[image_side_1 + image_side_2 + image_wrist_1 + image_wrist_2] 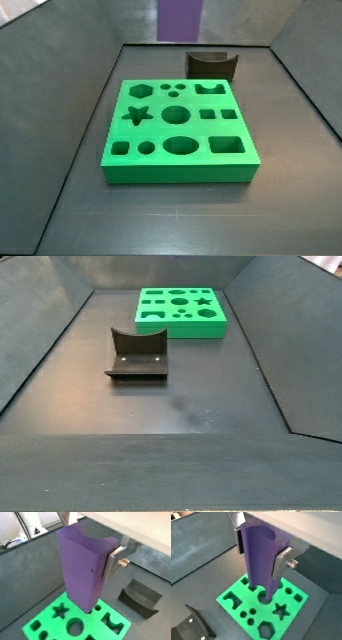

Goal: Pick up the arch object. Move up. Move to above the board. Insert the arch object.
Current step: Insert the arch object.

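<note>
My gripper point(262, 552) is shut on the arch object point(261, 562), a tall purple block with a curved groove down one side. It hangs upright above the board point(294, 609), a thick green slab with shaped cut-outs. Silver fingers point(283, 563) press on two opposite sides of the block. In a wrist view the block point(81, 567) covers part of the board point(47, 623), and one finger point(114, 562) shows. In a side view only the block's lower end point(181, 18) shows, high above the board's point(147, 165) far edge. In a side view the board point(214, 324) shows, without the block or gripper.
The dark fixture point(136, 354) stands on the grey floor beside the board; it also shows in a side view point(211, 64) and in both wrist views point(140, 597) point(191, 629). Sloping grey walls point(54, 110) enclose the floor.
</note>
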